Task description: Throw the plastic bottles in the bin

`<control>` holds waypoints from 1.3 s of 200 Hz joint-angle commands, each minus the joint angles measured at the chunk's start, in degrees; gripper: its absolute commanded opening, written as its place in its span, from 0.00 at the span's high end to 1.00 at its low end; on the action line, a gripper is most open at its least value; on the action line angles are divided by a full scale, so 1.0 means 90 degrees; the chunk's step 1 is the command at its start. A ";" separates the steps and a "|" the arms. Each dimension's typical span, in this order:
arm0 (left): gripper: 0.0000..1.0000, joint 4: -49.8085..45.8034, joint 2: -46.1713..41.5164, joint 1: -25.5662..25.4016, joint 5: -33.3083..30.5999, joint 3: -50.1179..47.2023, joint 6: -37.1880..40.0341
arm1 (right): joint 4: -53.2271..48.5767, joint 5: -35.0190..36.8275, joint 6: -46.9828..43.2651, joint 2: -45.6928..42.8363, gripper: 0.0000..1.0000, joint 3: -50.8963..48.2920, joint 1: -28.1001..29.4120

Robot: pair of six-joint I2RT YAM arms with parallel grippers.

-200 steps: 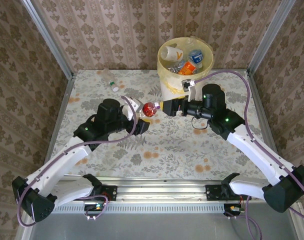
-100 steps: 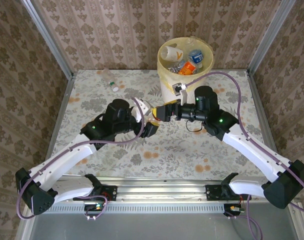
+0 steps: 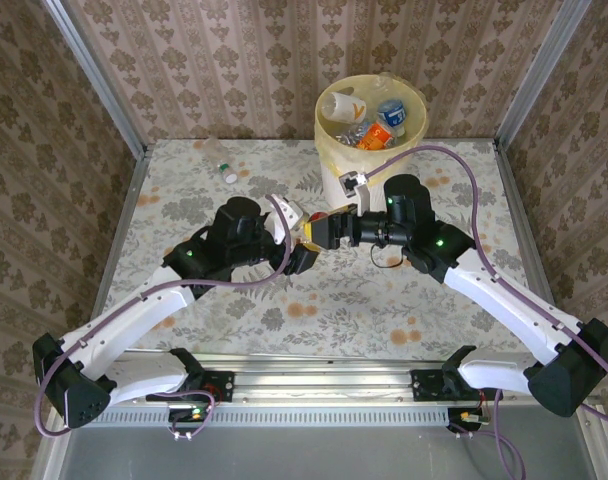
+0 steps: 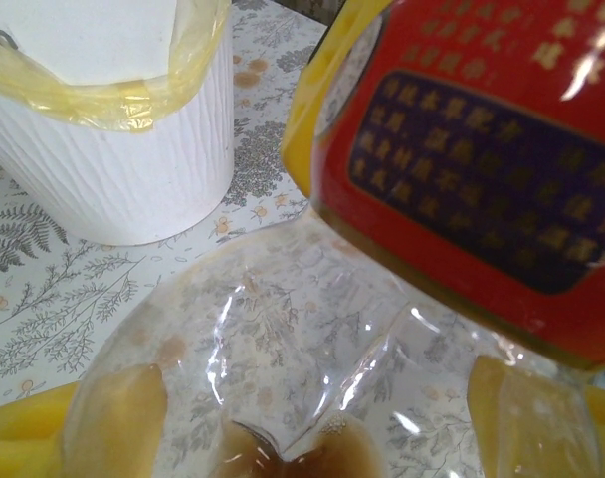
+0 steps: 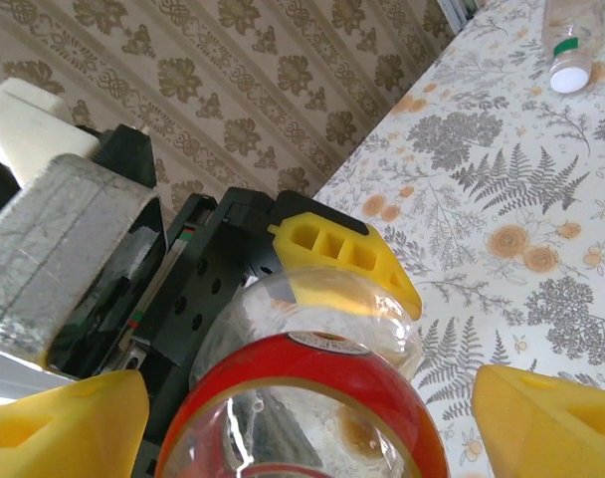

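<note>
The clear plastic bottle with the red label [image 4: 462, 149] is held pretty much dead centre over the table, between the two arms. The left gripper [image 4: 302, 448] comes in from about 8 o'clock with its yellow fingers [image 4: 9, 448] pinched on the bottle's clear dimpled base. The right gripper [image 5: 307, 383] comes in from about 3 o'clock with its yellow fingers [image 5: 551, 418] on either side of the label end. One looks right up against it and the other shows a sliver of gap, so I can't tell if it's actually gripping.

Near the bottle, at roughly 1 o'clock, stands the pale yellow round plastic bin [image 3: 331, 160] with the whitish ribbed lower body, at the far edge of the flower-patterned table [image 3: 384, 300]. Inside it are several other bottles [image 3: 389, 115], with blue and orange labels on show. Out at 10 o'clock, well apart, a small clear bottle with a white cap [image 3: 225, 168] lies loose on the table.
</note>
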 commanded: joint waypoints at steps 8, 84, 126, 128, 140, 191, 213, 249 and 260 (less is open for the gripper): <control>0.46 0.0221 0.0012 0.0047 0.0236 0.0157 0.0107 | -0.0157 -0.0137 -0.0142 -0.0190 0.20 0.0065 0.0044; 0.41 0.0301 0.0070 0.0057 0.0497 0.0095 0.0096 | -0.0188 -0.0177 -0.0151 -0.0158 0.42 0.0114 0.0030; 0.05 0.0294 0.0046 0.0057 0.0457 0.0120 0.0086 | -0.0227 -0.0054 -0.0177 -0.0266 0.53 0.0192 0.0031; 0.04 0.0298 0.0040 0.0059 0.0453 0.0114 0.0084 | -0.0233 -0.0038 -0.0188 -0.0273 0.53 0.0200 0.0022; 0.00 0.0340 -0.0013 0.0059 0.0416 0.0093 0.0084 | -0.0209 -0.0003 -0.0197 -0.0311 0.55 0.0213 0.0020; 0.00 0.0548 -0.0699 0.0272 -0.0232 -0.0292 -0.0079 | -0.0986 0.1101 -0.0905 -0.0582 0.61 0.0803 -0.0050; 0.00 0.0624 -0.1178 0.0514 -0.0559 -0.0567 -0.0228 | -0.1149 0.1781 -0.1281 -0.0779 0.61 0.1143 -0.0181; 0.00 0.0567 -0.1850 0.0964 -0.1027 -0.1024 -0.0482 | -0.0935 0.2716 -0.2093 -0.1098 0.61 0.1707 -0.0273; 0.00 0.0551 -0.2025 0.1091 -0.1104 -0.1146 -0.0575 | -0.0675 0.3057 -0.2330 -0.1269 0.61 0.1754 -0.0273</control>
